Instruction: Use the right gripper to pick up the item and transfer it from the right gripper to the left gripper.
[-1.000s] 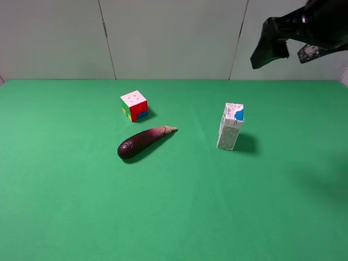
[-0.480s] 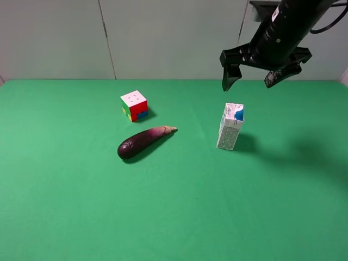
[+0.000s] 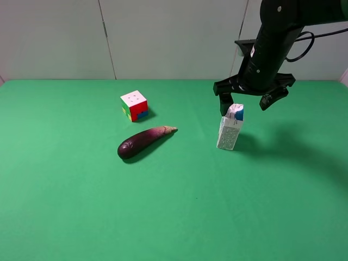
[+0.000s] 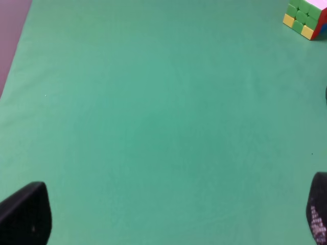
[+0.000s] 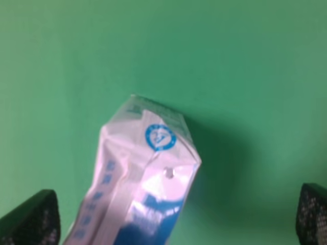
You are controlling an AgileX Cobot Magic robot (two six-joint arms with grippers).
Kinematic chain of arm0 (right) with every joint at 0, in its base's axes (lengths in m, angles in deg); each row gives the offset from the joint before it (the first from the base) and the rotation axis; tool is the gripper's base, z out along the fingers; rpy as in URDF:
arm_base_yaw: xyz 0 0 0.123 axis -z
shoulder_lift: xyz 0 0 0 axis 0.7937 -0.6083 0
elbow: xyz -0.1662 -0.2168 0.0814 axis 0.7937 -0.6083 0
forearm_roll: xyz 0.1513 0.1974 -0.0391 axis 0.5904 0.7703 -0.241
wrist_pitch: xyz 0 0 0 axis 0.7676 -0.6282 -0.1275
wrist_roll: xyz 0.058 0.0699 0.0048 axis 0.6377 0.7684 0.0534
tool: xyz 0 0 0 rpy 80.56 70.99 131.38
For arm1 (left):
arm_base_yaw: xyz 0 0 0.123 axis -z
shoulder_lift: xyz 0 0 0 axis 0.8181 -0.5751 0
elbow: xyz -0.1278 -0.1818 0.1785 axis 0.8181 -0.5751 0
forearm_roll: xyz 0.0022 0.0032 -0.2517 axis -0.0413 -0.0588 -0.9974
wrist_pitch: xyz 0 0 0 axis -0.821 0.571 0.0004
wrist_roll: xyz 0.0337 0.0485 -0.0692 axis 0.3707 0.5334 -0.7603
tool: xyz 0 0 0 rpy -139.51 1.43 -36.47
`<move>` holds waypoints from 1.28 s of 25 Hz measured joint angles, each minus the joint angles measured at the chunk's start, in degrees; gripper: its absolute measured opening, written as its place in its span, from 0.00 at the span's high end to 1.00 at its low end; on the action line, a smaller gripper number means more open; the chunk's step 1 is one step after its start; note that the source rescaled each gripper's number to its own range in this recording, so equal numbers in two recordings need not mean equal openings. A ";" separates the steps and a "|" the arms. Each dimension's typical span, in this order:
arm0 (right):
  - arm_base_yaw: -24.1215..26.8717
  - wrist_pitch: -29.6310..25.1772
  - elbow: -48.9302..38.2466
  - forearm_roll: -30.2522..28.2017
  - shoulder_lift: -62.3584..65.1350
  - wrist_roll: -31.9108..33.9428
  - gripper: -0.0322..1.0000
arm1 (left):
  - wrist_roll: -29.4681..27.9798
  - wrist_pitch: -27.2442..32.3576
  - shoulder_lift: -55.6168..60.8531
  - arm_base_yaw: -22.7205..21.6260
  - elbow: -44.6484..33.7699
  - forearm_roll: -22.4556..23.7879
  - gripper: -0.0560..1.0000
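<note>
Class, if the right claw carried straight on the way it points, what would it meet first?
Probably the folded top of the white drink carton, standing under the open right claw; depth is unclear.

On my high camera I see a colourful plastic puzzle cube sitting on the green cloth-covered table, white face up. Near it but apart, closer to the camera, a dark purple eggplant lies on its side. Pale grey wall panels stand behind.
</note>
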 joint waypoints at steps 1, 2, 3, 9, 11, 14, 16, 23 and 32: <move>0.00 0.19 0.00 -0.06 -0.52 0.05 0.00 | 0.00 0.00 0.00 0.00 0.00 0.00 0.00; 0.00 0.76 0.00 -0.06 -1.19 0.05 0.00 | 0.00 0.00 0.00 0.00 0.00 0.00 0.00; 0.00 1.35 0.00 -0.06 -1.83 0.05 0.00 | 0.00 0.00 0.00 0.00 0.00 0.00 0.00; 0.00 2.66 0.12 0.22 -5.03 0.21 0.00 | 0.00 0.00 0.00 0.00 0.00 0.00 0.00; 0.00 2.71 0.12 0.49 -5.74 0.21 0.00 | 0.00 0.00 0.00 0.00 0.00 0.00 0.00; 0.00 2.97 0.12 0.81 -6.05 0.21 0.00 | 0.00 0.00 0.00 0.00 0.00 0.00 0.00; 0.00 3.26 0.12 0.88 -6.05 0.21 0.11 | 0.00 0.00 0.00 0.00 0.00 0.00 0.00; 0.00 4.06 0.12 1.59 -6.05 0.28 0.96 | 0.00 0.00 0.00 0.00 0.00 0.00 0.00; 0.00 4.06 0.12 1.59 -6.05 0.28 0.97 | 0.00 0.00 0.00 0.00 0.00 0.00 0.00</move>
